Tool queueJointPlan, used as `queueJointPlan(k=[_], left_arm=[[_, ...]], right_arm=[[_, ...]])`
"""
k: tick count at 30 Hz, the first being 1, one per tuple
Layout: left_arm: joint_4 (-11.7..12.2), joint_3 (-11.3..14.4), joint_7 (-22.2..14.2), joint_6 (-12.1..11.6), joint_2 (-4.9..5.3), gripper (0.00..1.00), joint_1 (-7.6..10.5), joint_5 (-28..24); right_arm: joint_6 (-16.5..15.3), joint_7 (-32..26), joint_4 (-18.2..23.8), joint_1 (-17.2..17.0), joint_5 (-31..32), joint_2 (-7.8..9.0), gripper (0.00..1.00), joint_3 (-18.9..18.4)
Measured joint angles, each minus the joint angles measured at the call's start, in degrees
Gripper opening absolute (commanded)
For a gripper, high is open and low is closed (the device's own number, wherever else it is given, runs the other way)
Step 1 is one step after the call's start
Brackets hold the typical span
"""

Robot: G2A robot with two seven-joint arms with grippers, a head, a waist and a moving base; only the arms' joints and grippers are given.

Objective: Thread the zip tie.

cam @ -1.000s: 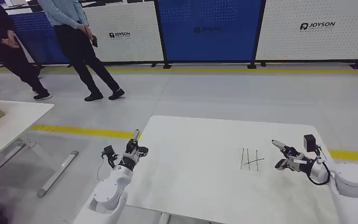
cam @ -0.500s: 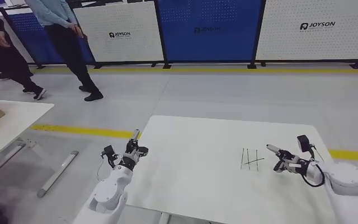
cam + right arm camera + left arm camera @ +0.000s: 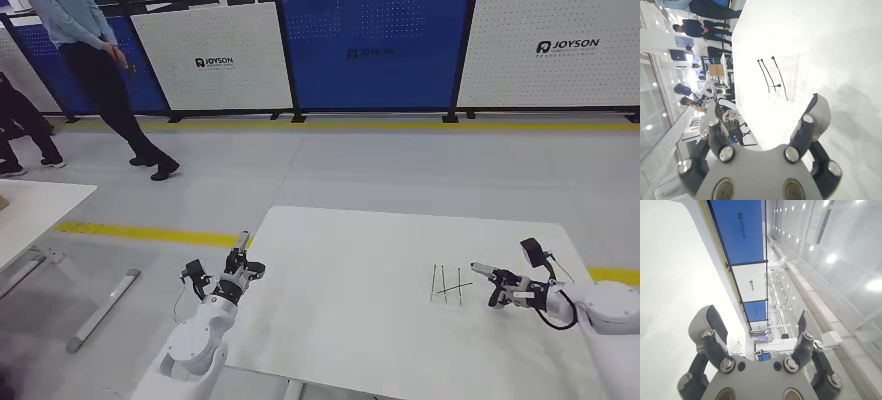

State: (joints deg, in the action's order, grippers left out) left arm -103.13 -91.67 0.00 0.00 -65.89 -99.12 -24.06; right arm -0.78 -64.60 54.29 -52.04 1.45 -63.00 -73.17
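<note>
table (image 3: pixel 360 300): white, with black zip ties (image 3: pixel 449 284) lying on its right part.
right gripper (image 3: pixel 487 282): released, empty, just beside the zip ties.
left gripper (image 3: pixel 243 258): released, empty, at the table's left edge.
zip ties: flat, one crossing the others.

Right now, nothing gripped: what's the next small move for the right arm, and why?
Probably ease the right gripper forward and down over the nearest of the zip ties. Its jaws are open and empty, it sits just beside the ties, and all of them lie loose on the table, none threaded.
</note>
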Motion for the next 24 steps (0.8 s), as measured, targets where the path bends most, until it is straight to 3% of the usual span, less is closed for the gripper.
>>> queueJointPlan(k=[10, 11, 13, 17, 24], left_arm=[[0.0, 0.0, 0.0, 0.0, 0.00, 1.00, 0.00, 0.0], [0.0, 0.0, 0.0, 0.0, 0.00, 1.00, 0.00, 0.0], [0.0, 0.0, 0.0, 0.0, 0.00, 1.00, 0.00, 0.0], [0.0, 0.0, 0.0, 0.0, 0.00, 1.00, 0.00, 0.0], [0.0, 0.0, 0.0, 0.0, 0.00, 1.00, 0.00, 0.0]], right_arm=[[3.4, 3.6, 0.9, 1.9, 3.7, -0.37, 1.00, 2.8], [3.6, 3.6, 0.6, 2.3, 3.7, -0.45, 0.97, 3.1], [3.9, 3.2, -0.4, 3.1, 3.8, -0.63, 0.59, 3.9], [4.1, 2.7, -2.6, 4.4, 4.6, -1.03, 0.41, 5.7], [4.2, 2.8, -7.2, 6.8, 4.3, -1.72, 0.41, 7.6]])
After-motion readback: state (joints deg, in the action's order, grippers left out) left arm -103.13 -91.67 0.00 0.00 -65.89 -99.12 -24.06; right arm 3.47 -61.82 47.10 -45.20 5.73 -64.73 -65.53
